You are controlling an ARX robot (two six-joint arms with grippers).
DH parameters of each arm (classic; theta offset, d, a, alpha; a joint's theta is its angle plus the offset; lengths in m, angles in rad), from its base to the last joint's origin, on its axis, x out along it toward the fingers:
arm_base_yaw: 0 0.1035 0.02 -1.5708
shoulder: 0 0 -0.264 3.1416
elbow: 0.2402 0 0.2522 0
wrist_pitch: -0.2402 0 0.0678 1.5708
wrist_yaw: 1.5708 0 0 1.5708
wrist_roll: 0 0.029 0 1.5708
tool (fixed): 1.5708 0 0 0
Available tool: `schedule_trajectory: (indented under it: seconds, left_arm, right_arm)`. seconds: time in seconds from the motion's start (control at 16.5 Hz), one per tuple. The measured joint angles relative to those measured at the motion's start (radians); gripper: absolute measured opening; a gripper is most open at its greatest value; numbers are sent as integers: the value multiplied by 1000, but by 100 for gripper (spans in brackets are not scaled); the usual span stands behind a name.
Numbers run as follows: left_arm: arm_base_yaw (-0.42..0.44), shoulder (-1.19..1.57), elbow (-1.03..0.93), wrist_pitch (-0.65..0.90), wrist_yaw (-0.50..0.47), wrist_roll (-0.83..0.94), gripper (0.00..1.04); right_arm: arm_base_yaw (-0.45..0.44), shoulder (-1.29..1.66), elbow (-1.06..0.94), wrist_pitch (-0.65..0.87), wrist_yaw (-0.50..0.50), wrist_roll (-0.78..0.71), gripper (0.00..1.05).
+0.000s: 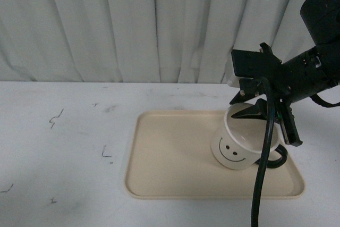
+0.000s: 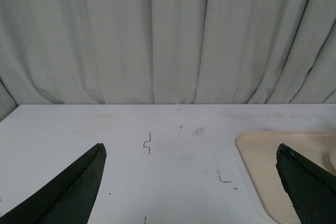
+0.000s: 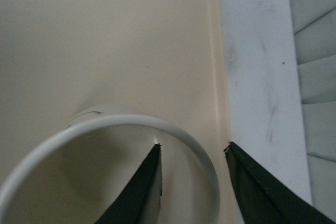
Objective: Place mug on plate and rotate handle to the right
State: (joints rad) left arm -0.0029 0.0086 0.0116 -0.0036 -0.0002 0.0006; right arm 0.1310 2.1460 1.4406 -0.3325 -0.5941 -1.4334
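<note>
The cream mug [image 1: 234,147] is tilted on the beige plate [image 1: 170,152], in its right half, smiley face toward the camera. Its black handle [image 1: 280,157] sticks out to the right, partly behind a black cable. My right gripper [image 1: 271,123] is open and straddles the mug's back wall, one finger inside the cup and one outside. In the right wrist view the mug's rim [image 3: 105,124] curves between the fingers of the right gripper [image 3: 193,148] over the plate [image 3: 131,40]. My left gripper [image 2: 190,149] hangs open over bare table, empty, and does not show in the front view.
A white table [image 1: 64,147] with small dark scuff marks carries the plate. Pale curtains [image 1: 133,25] hang close behind it. The plate's corner [image 2: 262,156] lies by the left gripper's one finger. A black cable [image 1: 260,184] droops in front of the mug.
</note>
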Motion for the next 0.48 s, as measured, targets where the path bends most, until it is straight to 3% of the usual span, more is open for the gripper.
schedule_trajectory:
  seconds: [0.24, 0.36, 0.48]
  left_arm:
    - [0, 0, 0, 0, 0, 0, 98]
    - [0, 0, 0, 0, 0, 0, 98]
    - [0, 0, 0, 0, 0, 0, 98]
  right_arm:
    - [21, -21, 7, 152, -16, 59, 78]
    - [34, -113, -60, 272, -76, 114, 100]
    - [42, -279, -232, 518, -138, 212, 98]
